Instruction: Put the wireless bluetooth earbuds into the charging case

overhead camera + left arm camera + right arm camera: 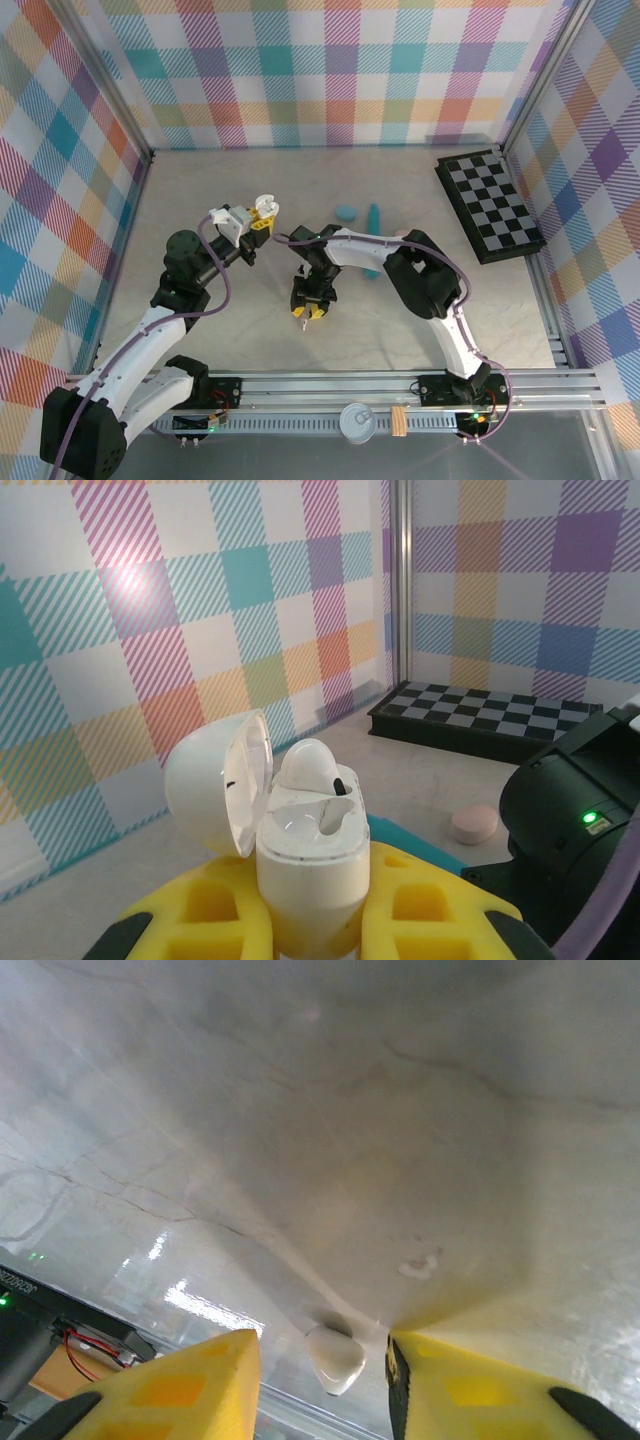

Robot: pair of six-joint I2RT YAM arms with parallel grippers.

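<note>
My left gripper [262, 216] is raised over the table's left middle and shut on a white charging case [310, 870]. The case stands upright between the yellow fingers [200, 920], with its lid [215, 780] hinged open to the left. One white earbud [308, 765] sits in the far slot; the near slot is hollow. My right gripper [308, 314] points down at the table in the centre. A second white earbud [335, 1358] lies on the table between its yellow fingers [200, 1380], with a gap on each side. That right gripper [321, 1348] is open.
A long teal stick [373, 240], a light blue oval case [345, 212] and a pink oval case [473, 824] lie beyond the right arm. A black checkerboard [490, 205] rests at the back right. A tin can [358, 420] sits on the near rail.
</note>
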